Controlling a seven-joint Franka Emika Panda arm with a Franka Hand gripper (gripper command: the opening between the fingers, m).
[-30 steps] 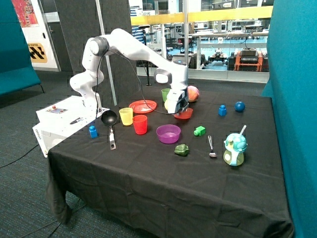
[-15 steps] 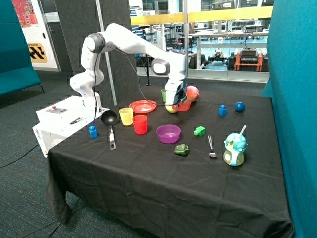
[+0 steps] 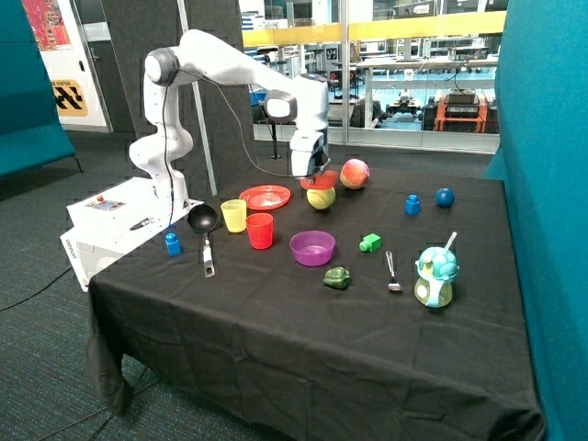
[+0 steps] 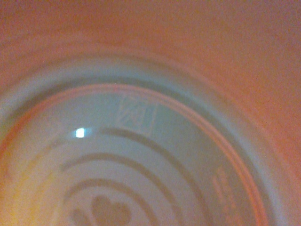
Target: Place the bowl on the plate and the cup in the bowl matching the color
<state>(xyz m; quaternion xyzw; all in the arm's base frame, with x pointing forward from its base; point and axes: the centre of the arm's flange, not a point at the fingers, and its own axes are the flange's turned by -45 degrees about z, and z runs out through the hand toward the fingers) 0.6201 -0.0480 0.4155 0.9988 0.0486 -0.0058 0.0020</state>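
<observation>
My gripper (image 3: 312,173) is shut on the red-orange bowl (image 3: 323,180) and holds it in the air, tilted, just above a yellow-green apple (image 3: 321,198). The bowl hangs a little to the side of the red plate (image 3: 265,196), which lies flat on the black cloth with nothing on it. The red cup (image 3: 260,231) stands upright in front of the plate, next to a yellow cup (image 3: 234,215). In the wrist view the bowl's surface (image 4: 141,70) fills the whole picture, showing moulded rings and a heart mark.
A purple bowl (image 3: 312,247) sits in front of the red cup's side. A peach-coloured fruit (image 3: 355,173), blue pieces (image 3: 412,204), a green block (image 3: 370,243), a fork (image 3: 392,271), a black ladle (image 3: 203,223) and a toddler bottle (image 3: 436,276) lie around.
The gripper has lifted the bowl off the table and carried it up and toward the red plate, uncovering the yellow-green apple beneath.
</observation>
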